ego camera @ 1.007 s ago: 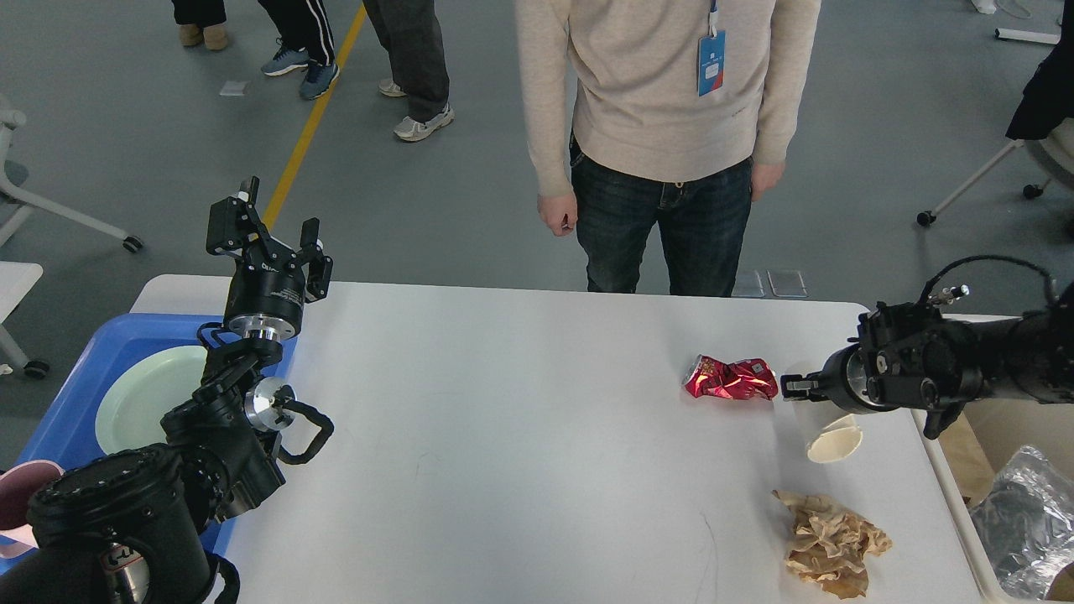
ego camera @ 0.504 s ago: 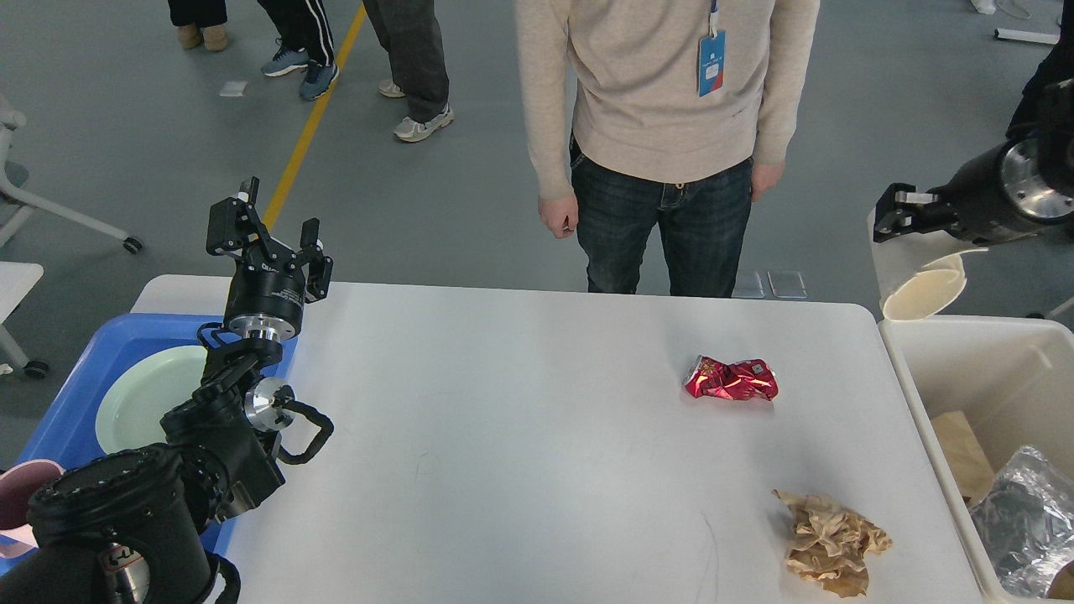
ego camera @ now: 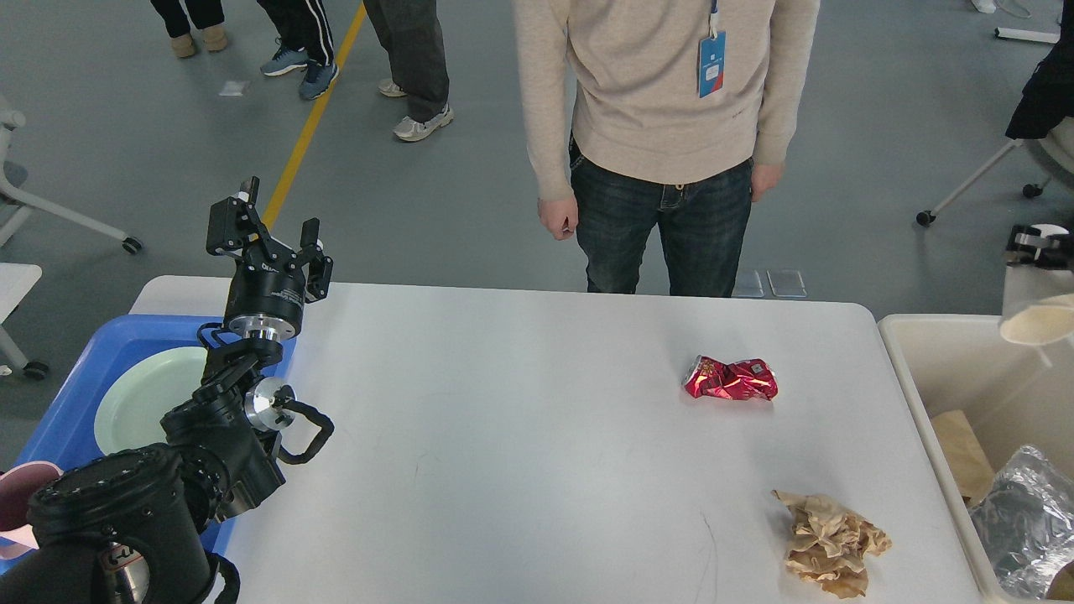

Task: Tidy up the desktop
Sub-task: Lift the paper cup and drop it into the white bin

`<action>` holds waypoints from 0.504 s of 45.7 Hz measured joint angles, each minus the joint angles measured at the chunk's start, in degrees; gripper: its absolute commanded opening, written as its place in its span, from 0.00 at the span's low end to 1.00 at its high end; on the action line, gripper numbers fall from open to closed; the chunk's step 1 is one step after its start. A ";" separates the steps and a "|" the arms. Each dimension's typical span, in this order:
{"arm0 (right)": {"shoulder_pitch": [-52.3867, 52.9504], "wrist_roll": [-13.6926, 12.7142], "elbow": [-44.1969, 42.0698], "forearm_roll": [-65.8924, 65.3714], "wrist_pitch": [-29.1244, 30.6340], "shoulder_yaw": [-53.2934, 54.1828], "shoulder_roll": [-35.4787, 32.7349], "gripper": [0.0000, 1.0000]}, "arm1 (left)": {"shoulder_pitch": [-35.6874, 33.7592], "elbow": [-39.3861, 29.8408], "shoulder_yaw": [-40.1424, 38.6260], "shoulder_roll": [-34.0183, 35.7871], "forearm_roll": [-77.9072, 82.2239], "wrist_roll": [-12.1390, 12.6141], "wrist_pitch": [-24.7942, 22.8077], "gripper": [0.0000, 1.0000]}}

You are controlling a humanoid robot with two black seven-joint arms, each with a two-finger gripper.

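- The desktop (ego camera: 520, 436), a wide white table with rounded corners, fills the lower middle of the head view.
- Near its front right edge lies a crumpled brown paper (ego camera: 829, 544).
- At the right side, just beside the desktop, stands a white bin (ego camera: 919, 394); a silvery bag (ego camera: 1028, 520) and some brown paper sit inside.
- At the left side a blue tray (ego camera: 63, 419) holds a pale green plate (ego camera: 138, 403), with a pink cup (ego camera: 15, 503) at the near corner.
- Farther back on the right half of the desktop lies a crushed red can (ego camera: 730, 378), well apart from the brown paper.
- The left gripper (ego camera: 277, 231) points level out over the desktop's far left corner, its fingers spread and holding nothing.
- The right gripper (ego camera: 1039, 247) shows only at the right edge above the bin, clamped on a white paper cup (ego camera: 1034, 306).
- Beyond the far edge stands a person (ego camera: 663, 126) in a beige sweater and jeans.
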 measured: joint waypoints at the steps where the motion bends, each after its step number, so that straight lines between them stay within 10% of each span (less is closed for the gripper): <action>1: -1.91 0.01 -0.73 0.04 -1.42 0.28 -0.05 0.00 | 0.00 0.00 0.00 0.00 0.00 0.00 0.00 0.97; 6: -12.04 0.01 -4.73 1.40 -7.84 2.97 -0.76 0.01 | 0.00 0.00 0.00 0.00 -0.01 0.00 0.00 0.97; 12: -24.58 0.00 -11.51 4.37 -10.81 8.76 -0.92 0.85 | 0.00 0.00 0.00 0.00 0.00 0.00 0.00 0.97; 23: -39.15 -0.04 -23.14 5.02 -11.34 14.43 2.79 0.88 | 0.00 0.00 0.00 0.00 0.00 0.00 0.00 0.97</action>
